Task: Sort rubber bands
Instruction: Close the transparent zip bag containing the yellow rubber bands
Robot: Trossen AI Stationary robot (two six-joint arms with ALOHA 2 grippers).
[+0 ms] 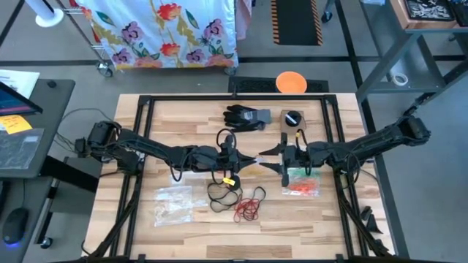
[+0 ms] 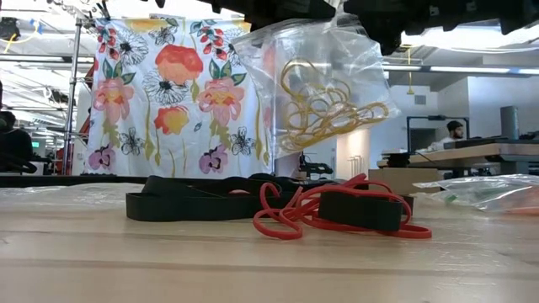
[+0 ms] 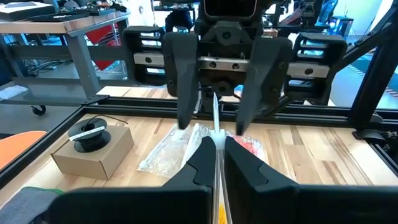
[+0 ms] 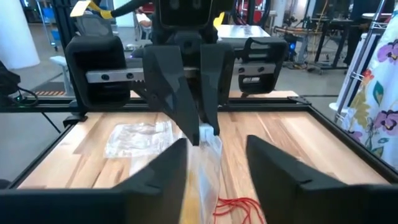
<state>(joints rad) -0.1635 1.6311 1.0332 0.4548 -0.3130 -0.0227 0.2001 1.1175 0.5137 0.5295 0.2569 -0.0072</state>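
A: Where are the thin elastic rubber bands lying?

B: Yellow ones (image 2: 324, 105) are hanging inside a clear plastic bag (image 2: 290, 50) held up above the pale wooden desk (image 1: 183, 131). A tangle of red loops (image 1: 248, 210) is lying on the desk near the front, with black loops (image 1: 219, 193) just beside it. Orange and green ones (image 1: 301, 187) are sitting in a second clear bag (image 1: 301, 177) under the right arm.

A: What is holding the raised bag?

B: The left pincer (image 3: 217, 149) is clenching the bag's top edge, fingers (image 3: 202, 158) pressed together. The right pincer (image 4: 217, 162) is facing it with its fingers (image 4: 273, 158) standing apart, released, the bag hanging between them.

A: Anything farther out?

B: A third clear bag (image 1: 174, 202) is lying flat at the front left. At the back, a black fabric glove (image 1: 245, 117) is resting beside a small brown cardboard box (image 1: 292, 120) with a black spool (image 1: 292, 117) on top. Behind the desk a flowered cloth (image 2: 173, 93) is hanging.
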